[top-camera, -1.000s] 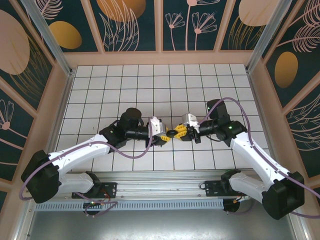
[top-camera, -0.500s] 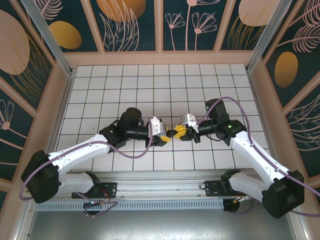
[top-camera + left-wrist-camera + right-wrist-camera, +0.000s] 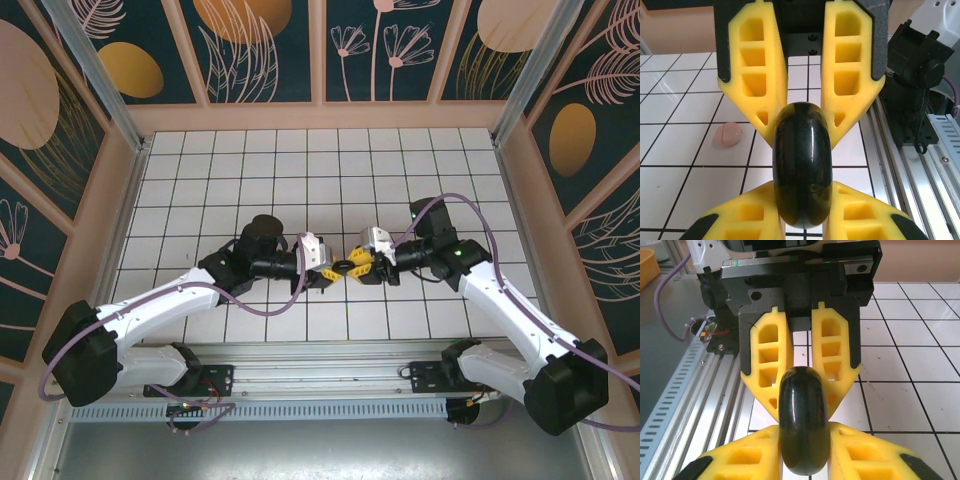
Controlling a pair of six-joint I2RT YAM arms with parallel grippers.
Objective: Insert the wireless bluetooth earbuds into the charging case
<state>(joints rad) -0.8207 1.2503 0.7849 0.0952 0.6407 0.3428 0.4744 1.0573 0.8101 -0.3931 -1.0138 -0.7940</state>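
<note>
Top external: case (image 3: 343,268) in the air between the grippers

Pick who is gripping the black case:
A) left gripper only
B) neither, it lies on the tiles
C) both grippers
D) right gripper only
C: the left gripper and the right gripper each clamp the black case from opposite ends, as both wrist views show.

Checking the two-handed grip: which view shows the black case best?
Left wrist: the black case appears large and edge-on, clamped by the left gripper below and the right gripper above. Right wrist shows it similarly, slightly smaller. Top external shows it as a tiny dark blob between both grippers.
</note>
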